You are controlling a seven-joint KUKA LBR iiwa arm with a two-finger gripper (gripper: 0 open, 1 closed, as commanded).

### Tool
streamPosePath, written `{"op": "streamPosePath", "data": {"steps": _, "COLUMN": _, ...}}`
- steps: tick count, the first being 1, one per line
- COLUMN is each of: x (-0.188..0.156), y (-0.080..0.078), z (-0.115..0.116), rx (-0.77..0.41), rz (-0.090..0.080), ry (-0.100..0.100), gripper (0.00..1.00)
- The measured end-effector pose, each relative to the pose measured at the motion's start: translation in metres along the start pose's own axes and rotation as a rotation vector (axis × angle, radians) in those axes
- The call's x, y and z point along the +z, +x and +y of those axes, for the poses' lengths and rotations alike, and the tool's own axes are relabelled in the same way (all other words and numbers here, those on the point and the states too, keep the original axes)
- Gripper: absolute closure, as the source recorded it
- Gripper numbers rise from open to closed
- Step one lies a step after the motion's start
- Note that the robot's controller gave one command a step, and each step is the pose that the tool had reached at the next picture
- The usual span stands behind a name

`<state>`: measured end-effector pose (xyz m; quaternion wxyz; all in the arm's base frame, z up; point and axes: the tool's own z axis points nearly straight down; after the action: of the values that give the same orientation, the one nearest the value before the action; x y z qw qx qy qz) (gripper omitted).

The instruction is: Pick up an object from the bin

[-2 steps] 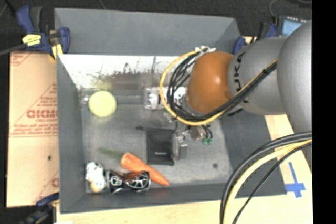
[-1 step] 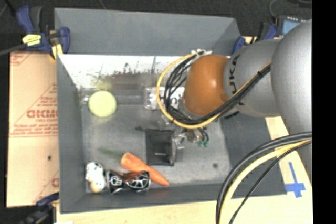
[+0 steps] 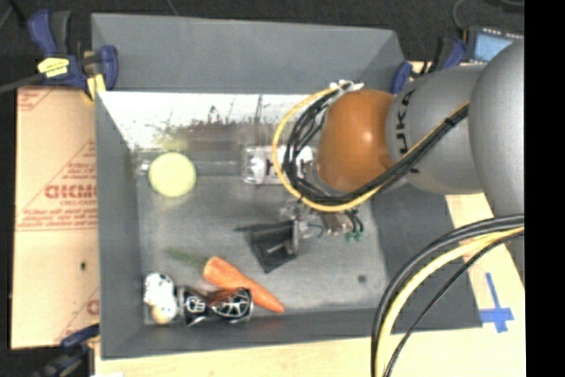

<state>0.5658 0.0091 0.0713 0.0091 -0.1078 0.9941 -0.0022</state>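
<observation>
Near the pincer [image 3: 272, 248], whose width cannot be told, an orange carrot [image 3: 243, 282] is seen; it could be knocked aside by a misaligned descent.

The claw [image 3: 272, 245] hangs low over the middle of the bin [image 3: 238, 57], near a carrot [image 3: 243, 283] lying toward the front wall. Beside the carrot lie a black can [image 3: 217, 305] and a white toy [image 3: 159, 297]. A yellow-green ball [image 3: 172, 174] sits well apart at the left.

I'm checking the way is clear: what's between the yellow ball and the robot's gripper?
A small shiny silver object: in the camera view it lies on the grey bin floor between the ball and the gripper.
</observation>
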Motion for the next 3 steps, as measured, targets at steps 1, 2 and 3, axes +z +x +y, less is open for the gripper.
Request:
{"op": "streamPosePath", "data": {"steps": 1, "x": 0.0, "y": 0.0, "z": 0.0, "rx": -0.001, "rz": 0.0, "ry": 0.0, "gripper": 1.0}}
{"op": "streamPosePath", "data": {"steps": 2, "x": -0.039, "y": -0.008, "z": 0.0, "rx": -0.015, "rz": 0.008, "ry": -0.001, "gripper": 1.0}}
{"op": "streamPosePath", "data": {"steps": 3, "x": -0.102, "y": -0.014, "z": -0.003, "rx": -0.007, "rz": 0.001, "ry": 0.0, "gripper": 1.0}}
